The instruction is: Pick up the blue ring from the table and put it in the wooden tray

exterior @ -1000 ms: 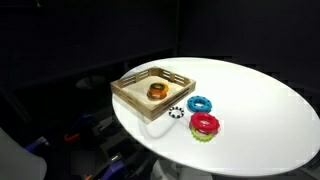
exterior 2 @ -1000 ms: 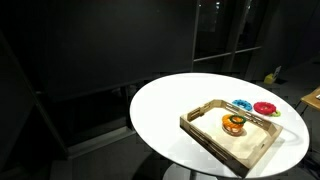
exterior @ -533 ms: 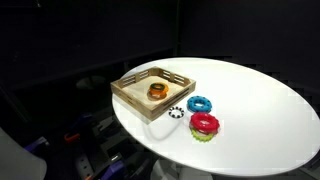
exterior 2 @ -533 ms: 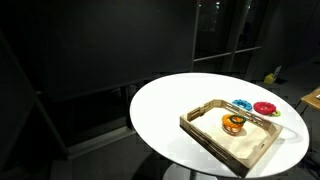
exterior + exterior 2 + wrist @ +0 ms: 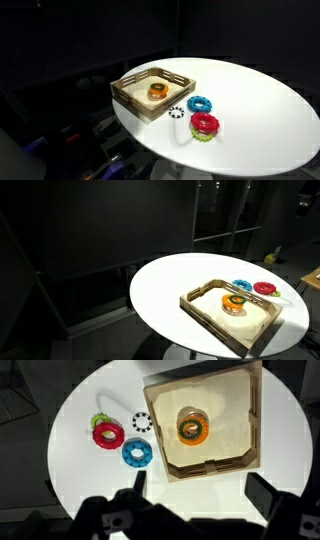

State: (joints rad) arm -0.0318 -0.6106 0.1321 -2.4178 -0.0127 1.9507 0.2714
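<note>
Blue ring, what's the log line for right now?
blue ring: on table, beside wooden tray | orange ring: in tray | gripper: open, holding nothing

Two oblique exterior views, wrist overhead; common table (image 5: 262, 112).

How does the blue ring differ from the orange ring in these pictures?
Colour: the blue ring is bright blue, while the orange ring is orange. Place: the blue ring lies on the bare white table, just outside the wooden tray, while the orange ring lies inside the tray, on top of a clear object. Both are doughnut-shaped and lie flat.
</note>
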